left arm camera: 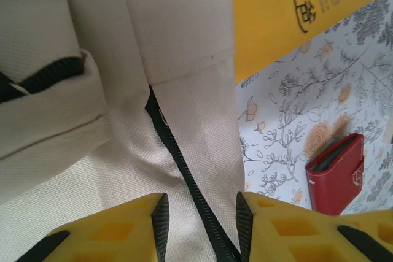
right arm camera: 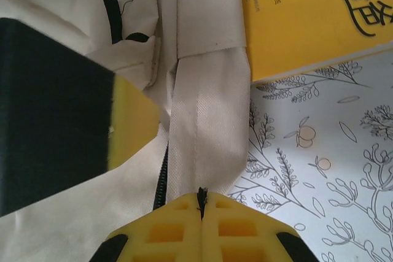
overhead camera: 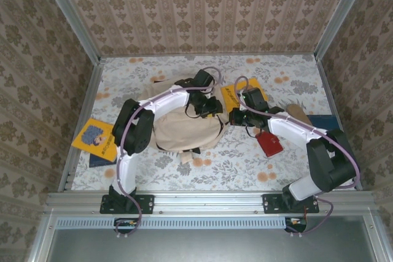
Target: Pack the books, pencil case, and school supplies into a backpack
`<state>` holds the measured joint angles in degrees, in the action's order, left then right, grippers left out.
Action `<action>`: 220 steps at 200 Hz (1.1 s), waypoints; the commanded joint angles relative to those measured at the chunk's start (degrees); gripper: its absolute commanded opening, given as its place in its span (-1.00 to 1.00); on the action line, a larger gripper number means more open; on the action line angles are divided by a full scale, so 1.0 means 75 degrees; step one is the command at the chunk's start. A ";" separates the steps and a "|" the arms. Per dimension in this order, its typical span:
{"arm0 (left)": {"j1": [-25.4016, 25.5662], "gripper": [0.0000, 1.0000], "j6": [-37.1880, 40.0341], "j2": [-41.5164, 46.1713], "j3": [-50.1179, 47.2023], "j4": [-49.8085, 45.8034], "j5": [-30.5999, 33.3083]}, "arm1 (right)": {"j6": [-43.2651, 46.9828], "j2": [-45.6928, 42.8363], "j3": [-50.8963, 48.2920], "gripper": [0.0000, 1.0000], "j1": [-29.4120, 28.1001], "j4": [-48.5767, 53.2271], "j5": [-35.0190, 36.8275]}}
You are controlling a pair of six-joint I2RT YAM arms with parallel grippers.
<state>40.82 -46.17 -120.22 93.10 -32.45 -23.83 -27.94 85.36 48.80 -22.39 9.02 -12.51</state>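
At the middle of the flower-printed surface (overhead camera: 245, 164), between the two arms: the cream backpack (overhead camera: 181, 132), lying flat. Over its far right edge, the left gripper (overhead camera: 207, 106); just to the right of that, the right gripper (overhead camera: 236, 117), low at the fabric's edge.

From the left wrist: jaws apart, yellow fingers (left arm camera: 264, 208) either side of a dark zipper (left arm camera: 181, 164) running down the cream cloth; touching the cloth or not, impossible to tell.

From the right wrist: jaws closed, pinching a small dark zipper tab (right arm camera: 201, 196) just beside the dark zipper teeth, with the left gripper's black and yellow body close on the left.

Just beyond the backpack's edge, partly under the right arm: a yellow book with black lettering (overhead camera: 234, 94), flat on the surface. Far to the left, well apart from the backpack: a second yellow book with a cartoon face (overhead camera: 94, 136), resting on a dark blue book (overhead camera: 101, 159). Both of those books near the surface's left edge. On the near side of the right arm: a red pouch (overhead camera: 269, 143), clear of the backpack.
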 commanded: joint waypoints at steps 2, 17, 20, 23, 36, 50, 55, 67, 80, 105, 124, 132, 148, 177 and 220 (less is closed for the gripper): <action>0.0039 -0.18 -0.0558 -0.0381 0.0279 0.0149 -0.0137 | -0.0096 -0.0368 -0.0359 -1.00 0.0056 -0.0310 -0.0252; 0.0073 -0.14 -0.0581 -0.0594 0.0509 0.0064 -0.0141 | -0.0094 -0.0467 -0.0596 -1.00 0.0055 -0.0552 -0.0538; 0.0077 -0.13 -0.0582 -0.0639 0.0553 0.0026 -0.0158 | -0.0094 -0.0468 -0.0640 -1.00 0.0048 -0.0579 -0.0600; 0.0087 -0.13 -0.0582 -0.0661 0.0589 0.0008 -0.0161 | -0.0095 -0.0482 -0.0698 -1.00 0.0039 -0.0629 -0.0714; 0.0111 -0.12 -0.0639 -0.0799 0.0660 -0.0046 -0.0189 | -0.0106 -0.0474 -0.0845 -1.00 0.0029 -0.0769 -0.1031; 0.0125 -0.11 -0.0641 -0.0916 0.0705 0.0012 -0.0320 | -0.0142 -0.0461 -0.1000 -1.00 0.0008 -0.0968 -0.1421; 0.0153 -0.11 -0.0630 -0.0937 0.0722 0.0018 -0.0362 | -0.0155 -0.0460 -0.1039 -1.00 -0.0008 -0.1015 -0.1498; 0.0170 -0.13 -0.0594 -0.1057 0.0802 -0.0021 -0.0435 | -0.0150 -0.0454 -0.1111 -1.00 -0.0042 -0.1093 -0.1611; 0.0188 -0.18 -0.0555 -0.1164 0.0886 -0.0038 -0.0496 | -0.0171 -0.0414 -0.1134 -1.00 -0.0050 -0.1131 -0.1703; 0.0193 -0.30 -0.0408 -0.1387 0.1170 -0.0315 -0.0467 | -0.0143 -0.0290 -0.1091 -1.00 -0.0061 -0.1114 -0.1838; 0.0194 -0.46 -0.0405 -0.1512 0.1318 -0.0379 -0.0472 | -0.0098 -0.0272 -0.1039 -1.00 -0.0087 -0.1031 -0.1859; 0.0181 -0.54 -0.0406 -0.1523 0.1352 -0.0344 -0.0465 | -0.0073 -0.0280 -0.1015 -1.00 -0.0102 -0.0971 -0.1837; 0.0127 -0.68 -0.0458 -0.1512 0.1521 -0.0283 -0.0465 | -0.0003 -0.0349 -0.0966 -1.00 -0.0117 -0.0780 -0.1791; -0.0079 -0.92 -0.0637 -0.1297 0.1670 0.0118 -0.0357 | -0.0008 -0.0602 -0.0775 -1.00 -0.0189 -0.0106 -0.1736; -0.0436 -1.00 -0.0654 -0.1194 0.2076 0.0389 -0.0291 | -0.0091 -0.1148 -0.0699 -1.00 -0.0644 0.0762 -0.1825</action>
<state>40.23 -50.63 -130.56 104.81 -33.82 -27.51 -28.56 80.79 42.09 -24.29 7.60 -24.01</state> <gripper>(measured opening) 0.053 0.062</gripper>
